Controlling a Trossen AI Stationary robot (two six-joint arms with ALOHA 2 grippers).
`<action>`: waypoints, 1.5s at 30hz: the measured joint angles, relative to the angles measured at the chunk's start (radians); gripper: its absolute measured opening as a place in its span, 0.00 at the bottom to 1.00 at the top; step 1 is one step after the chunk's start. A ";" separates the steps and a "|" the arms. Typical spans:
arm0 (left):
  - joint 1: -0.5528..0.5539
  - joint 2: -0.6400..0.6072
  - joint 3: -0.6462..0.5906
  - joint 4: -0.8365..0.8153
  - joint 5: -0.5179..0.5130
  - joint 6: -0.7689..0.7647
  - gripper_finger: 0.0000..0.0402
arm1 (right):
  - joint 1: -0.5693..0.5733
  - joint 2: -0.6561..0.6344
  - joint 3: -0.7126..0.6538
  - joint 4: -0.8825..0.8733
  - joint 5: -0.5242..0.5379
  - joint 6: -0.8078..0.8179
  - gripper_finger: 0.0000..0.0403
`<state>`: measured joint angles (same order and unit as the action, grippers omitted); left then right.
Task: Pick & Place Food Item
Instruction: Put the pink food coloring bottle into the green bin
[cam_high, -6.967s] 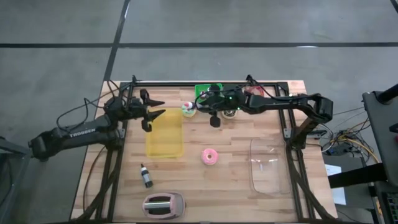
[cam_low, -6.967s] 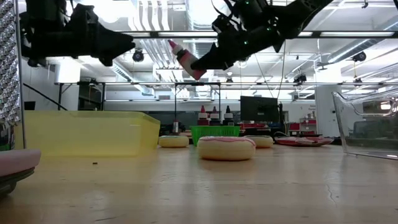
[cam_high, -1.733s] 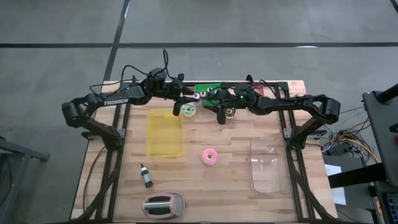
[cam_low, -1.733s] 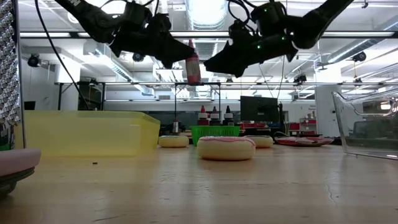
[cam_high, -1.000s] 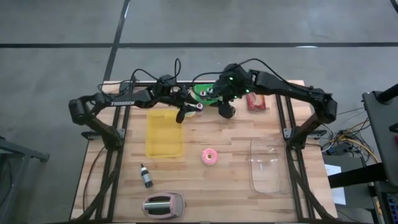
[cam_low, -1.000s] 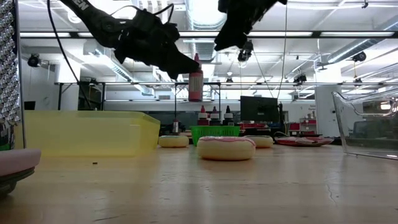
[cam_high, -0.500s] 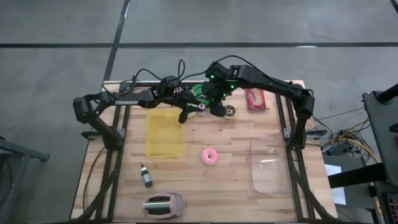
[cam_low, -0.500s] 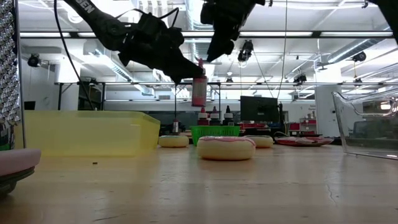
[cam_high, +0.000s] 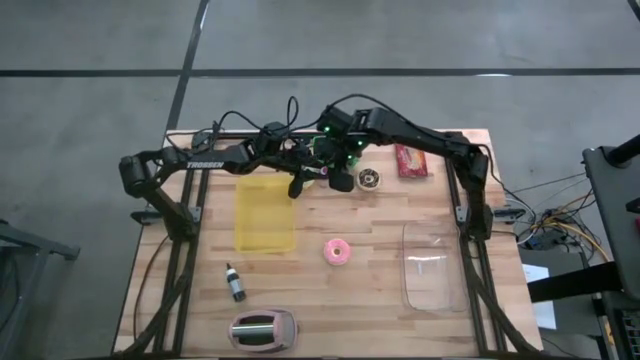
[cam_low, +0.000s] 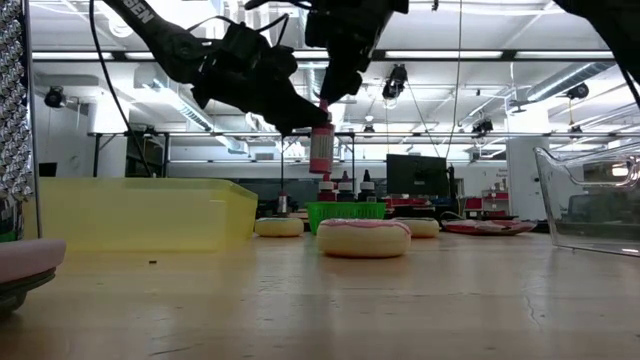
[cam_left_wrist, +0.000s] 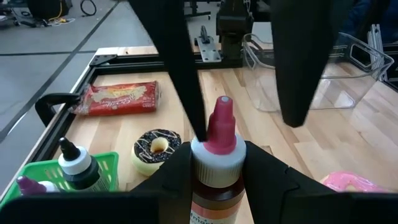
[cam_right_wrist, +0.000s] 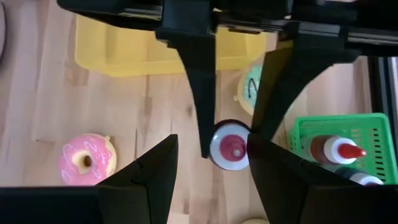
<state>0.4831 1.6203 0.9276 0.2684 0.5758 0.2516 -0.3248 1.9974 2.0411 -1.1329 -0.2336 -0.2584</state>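
The left gripper (cam_low: 308, 128) is clenched on the red sauce bottle (cam_low: 320, 148), holding it upright in the air above the desk (cam_high: 380, 270). The right gripper (cam_right_wrist: 231, 149) hangs released just above the bottle's cap, 1 finger on each side

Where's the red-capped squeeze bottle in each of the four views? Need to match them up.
High view: red-capped squeeze bottle, mostly hidden between the two grippers, right of the yellow bin.
Low view: hanging upright in the air, upper centre.
Left wrist view: bottom centre, clamped between that arm's fingers.
Right wrist view: seen cap-on from above, centre.
Shared landmark: pink-frosted donut.
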 joint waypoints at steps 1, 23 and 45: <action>0.000 0.000 0.000 0.000 0.000 0.000 0.26 | 0.000 0.003 0.000 -0.001 0.000 0.000 0.46; 0.000 0.000 0.000 0.006 0.000 0.003 0.26 | 0.000 0.008 -0.001 -0.006 0.061 -0.011 0.23; -0.001 0.001 0.000 0.008 0.003 0.003 0.26 | 0.022 0.009 -0.001 -0.015 0.057 -0.063 0.05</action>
<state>0.4820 1.6215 0.9272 0.2764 0.5792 0.2546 -0.3027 2.0060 2.0399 -1.1484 -0.1768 -0.3210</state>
